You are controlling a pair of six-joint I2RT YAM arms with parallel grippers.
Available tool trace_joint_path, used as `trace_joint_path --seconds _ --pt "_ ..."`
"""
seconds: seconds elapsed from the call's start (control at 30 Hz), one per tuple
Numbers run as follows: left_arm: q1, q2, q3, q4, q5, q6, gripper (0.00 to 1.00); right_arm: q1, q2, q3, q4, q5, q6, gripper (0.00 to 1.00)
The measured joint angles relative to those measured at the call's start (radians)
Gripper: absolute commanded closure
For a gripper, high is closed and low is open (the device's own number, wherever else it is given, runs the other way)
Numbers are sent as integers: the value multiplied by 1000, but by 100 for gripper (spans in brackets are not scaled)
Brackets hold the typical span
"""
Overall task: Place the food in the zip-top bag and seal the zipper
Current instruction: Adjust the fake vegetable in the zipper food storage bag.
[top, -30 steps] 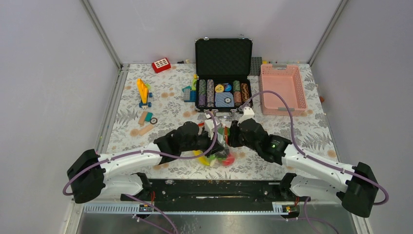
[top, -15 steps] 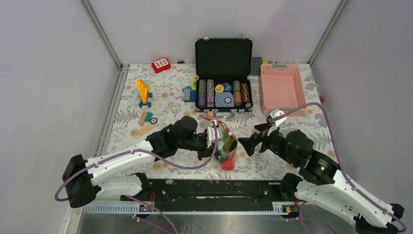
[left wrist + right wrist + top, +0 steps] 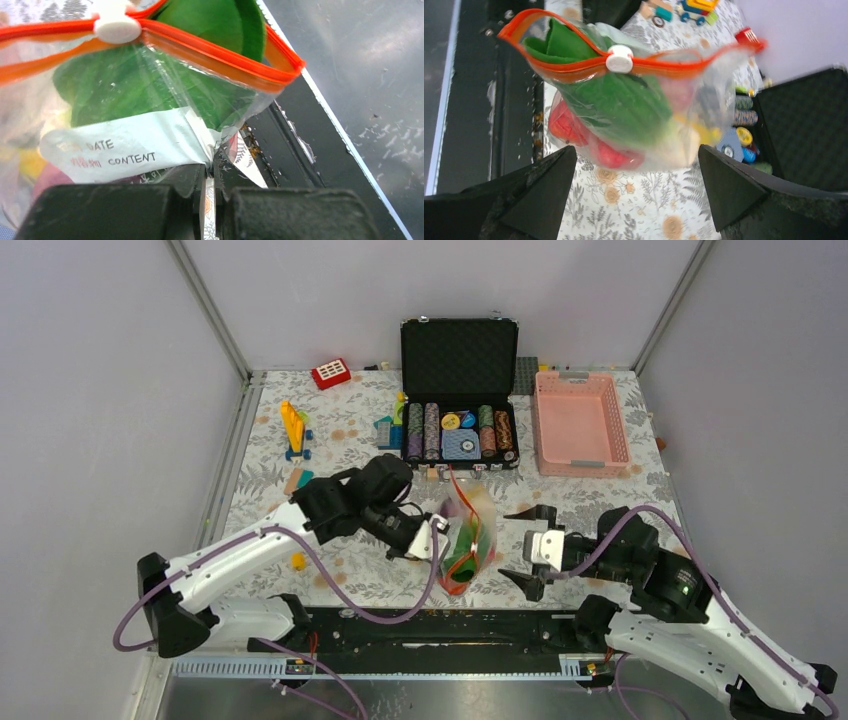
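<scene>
Floral tablecloth [image 3: 330,455] below, grey walls around, and the left gripper [image 3: 211,200] has its jaws pressed together on a fold of the zip-top bag [image 3: 470,535], holding it up at lower centre of the overhead view. The right gripper [image 3: 527,548] sits just right of it, jaws spread wide, touching nothing. Inside the bag: green leaf [image 3: 614,105], red fruit [image 3: 561,125]. The zipper [image 3: 210,52] gapes on one side of its white slider [image 3: 619,58]. A chip case [image 3: 459,390] sits at upper centre.
</scene>
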Motion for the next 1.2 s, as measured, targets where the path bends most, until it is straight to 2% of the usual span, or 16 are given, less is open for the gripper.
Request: trace_joint_path --seconds 0.13,0.37,0.5,0.63,0.7,0.8,0.9,1.0,1.07,1.13,1.17,1.2 --pt "2 79 39 -110 46 113 100 0 70 89 -106 -95 -181 0" --pt "2 183 87 -245 74 241 100 0 186 169 -251 -192 -383 2" --pt "2 224 135 -290 86 285 100 0 236 175 -280 -291 -461 10" --pt "2 267 182 -315 93 317 100 0 307 202 -283 -369 -481 25" --pt "2 278 186 -320 96 328 100 0 338 209 -279 -384 -481 37" --pt "2 288 188 -335 99 338 100 0 378 211 -282 -387 -476 61" --pt "2 288 189 -346 99 341 99 1 380 211 -288 -383 -475 78" --pt "2 288 190 -350 99 343 88 0 373 211 -302 -380 -470 100" --pt "2 288 193 -352 99 340 79 1 366 210 -306 -380 -464 100" --pt "2 289 198 -344 98 313 65 1 355 208 -306 -379 -455 100" --pt "2 288 199 -333 97 284 46 1 349 204 -304 -379 -448 100" --pt "3 288 199 -315 93 248 14 1 341 197 -301 -376 -436 100"
